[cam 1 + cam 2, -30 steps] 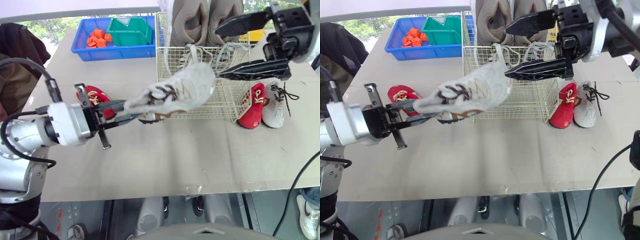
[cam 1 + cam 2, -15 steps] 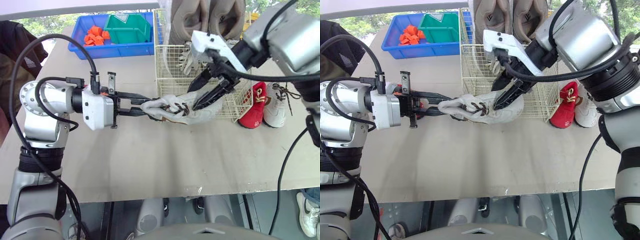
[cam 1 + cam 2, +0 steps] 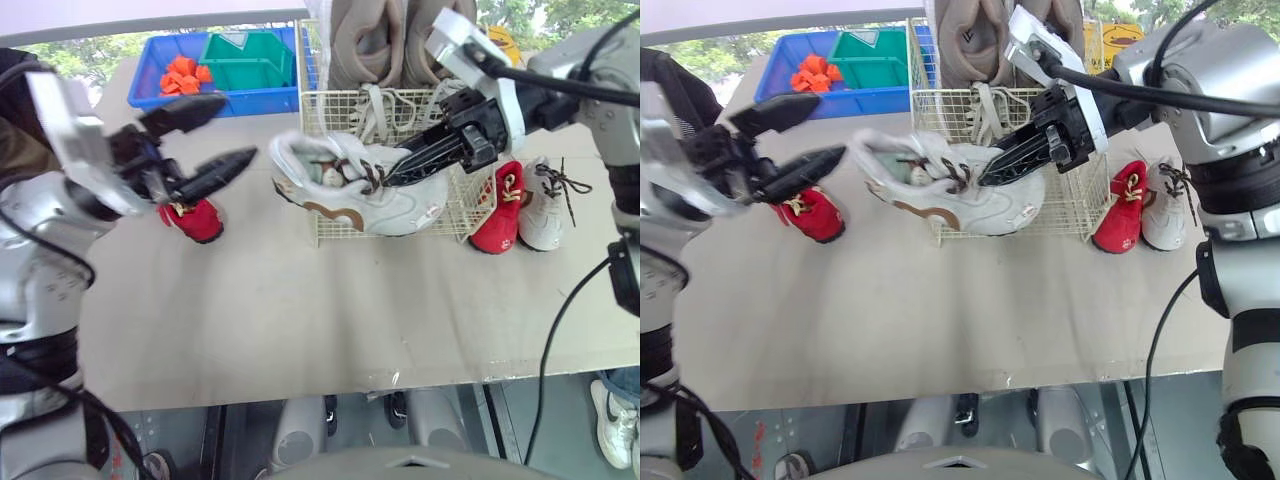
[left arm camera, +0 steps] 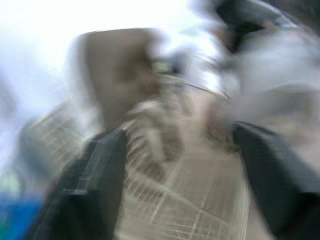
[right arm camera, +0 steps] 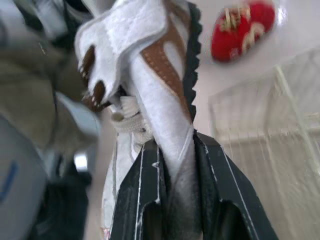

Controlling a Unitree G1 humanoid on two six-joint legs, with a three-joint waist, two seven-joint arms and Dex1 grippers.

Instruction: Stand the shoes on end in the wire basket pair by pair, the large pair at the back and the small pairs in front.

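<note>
One desk point(image 3: 300, 320): pale, matte and flat, with shoes and bins spread across it.
Left gripper point(image 3: 238, 128): two tapered black prongs spread wide, holding nothing, raised over the desk's left side.
Left red shoe point(image 3: 195, 218): small, matte, pale laces, on the desk just beneath that gripper.
Blue tray point(image 3: 265, 102): hard plastic at the far edge, holding orange pieces point(image 3: 181, 72) and a green bin point(image 3: 250, 60).
Left wrist view: blurred. Its fingers point(image 4: 95, 185) stand far apart, with basket mesh and an upright grey-beige shoe beyond.
White sneaker point(image 3: 350, 190): on its side, heel opening to the left, brown trim, seen against the basket's front wall. Whether it is over the rim or before it cannot be told.
Wire basket point(image 3: 450, 205): cream square mesh. The large pair point(image 3: 385, 40), grey-beige and suede-like, stands on end at its back.
Right gripper point(image 3: 400, 172): clamped on the white sneaker.
Right wrist view: adds the grip itself, with white upper pinched beside a black saw-toothed sole edge, and the left red shoe on the desk beyond.
Right red shoe point(image 3: 497, 215), small white shoe point(image 3: 545, 205): side by side on the desk, just right of the basket.
</note>
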